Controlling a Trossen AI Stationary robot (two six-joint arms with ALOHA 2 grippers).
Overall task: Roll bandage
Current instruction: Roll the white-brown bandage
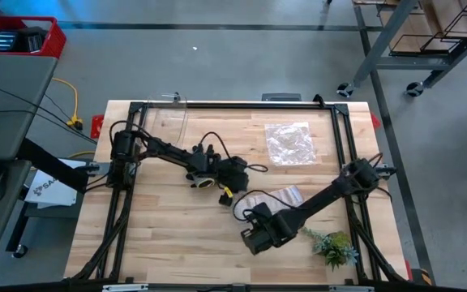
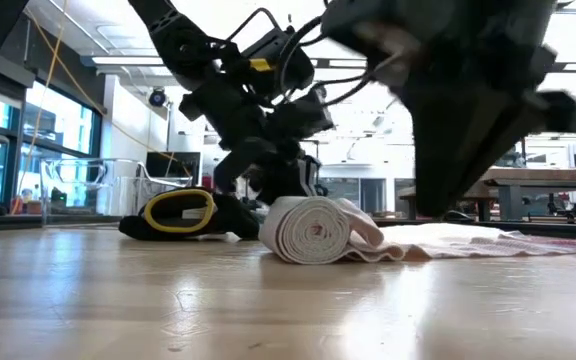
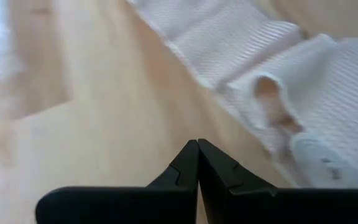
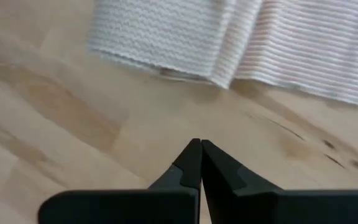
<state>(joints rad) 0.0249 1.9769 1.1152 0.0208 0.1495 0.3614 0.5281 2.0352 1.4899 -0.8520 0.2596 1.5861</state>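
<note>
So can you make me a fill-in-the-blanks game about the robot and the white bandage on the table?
1. One end of the bandage is wound into a ____, with the loose rest lying flat on the wooden table.
2. The left pincer has its two fingers ____ together, holding nothing.
3. In the high view, the small green plant lies near the ____ arm.
4. The clear plastic bag lies ____ from the bandage, not touching it.

Missing words: roll; shut; right; apart

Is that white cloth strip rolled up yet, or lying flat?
Partly rolled. In the low view the bandage has a spiral roll at one end, while the rest trails flat across the table.
</note>
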